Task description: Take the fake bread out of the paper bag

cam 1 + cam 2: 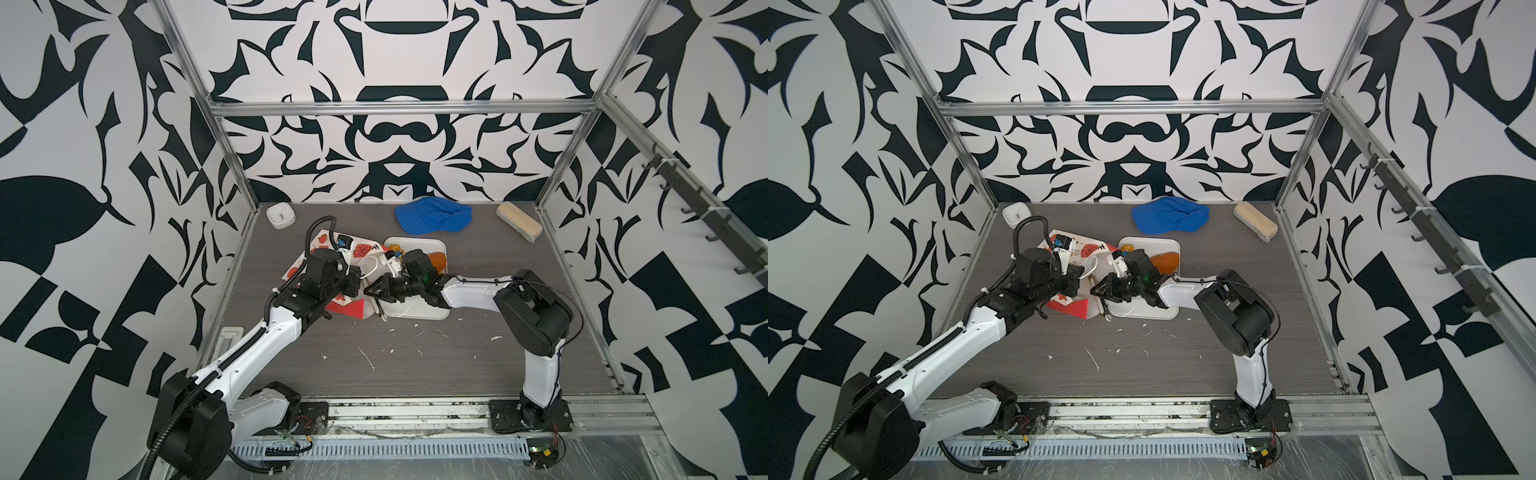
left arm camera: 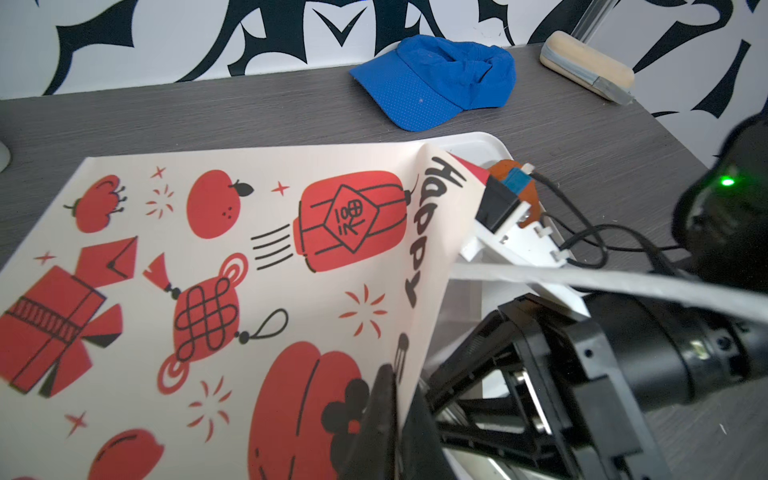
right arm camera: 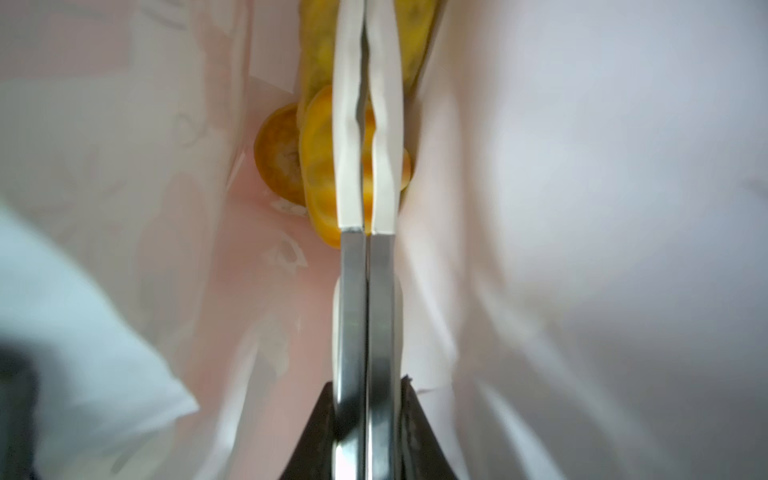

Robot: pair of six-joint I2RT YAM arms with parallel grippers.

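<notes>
Deep inside the paper bag (image 2: 208, 270), which lies on its side on the table (image 1: 415, 365), sits the fake bread (image 3: 278, 158). Your left tool (image 2: 401, 409) pinches the thin, floppy paper rim. Your right tool (image 3: 368, 415) clamps metal tongs (image 3: 353, 299), their white tips nearly together around a glossy yellow pastry (image 3: 318, 174). It seems light, hard, slippery: grip its thick middle.

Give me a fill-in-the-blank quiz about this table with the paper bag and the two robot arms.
The cap is coloured ____.
The left gripper pinches the edge of the paper bag, which lies on its ____.
The brown pastry rests on the white ____.
Missing words: blue; side; tray.
</notes>
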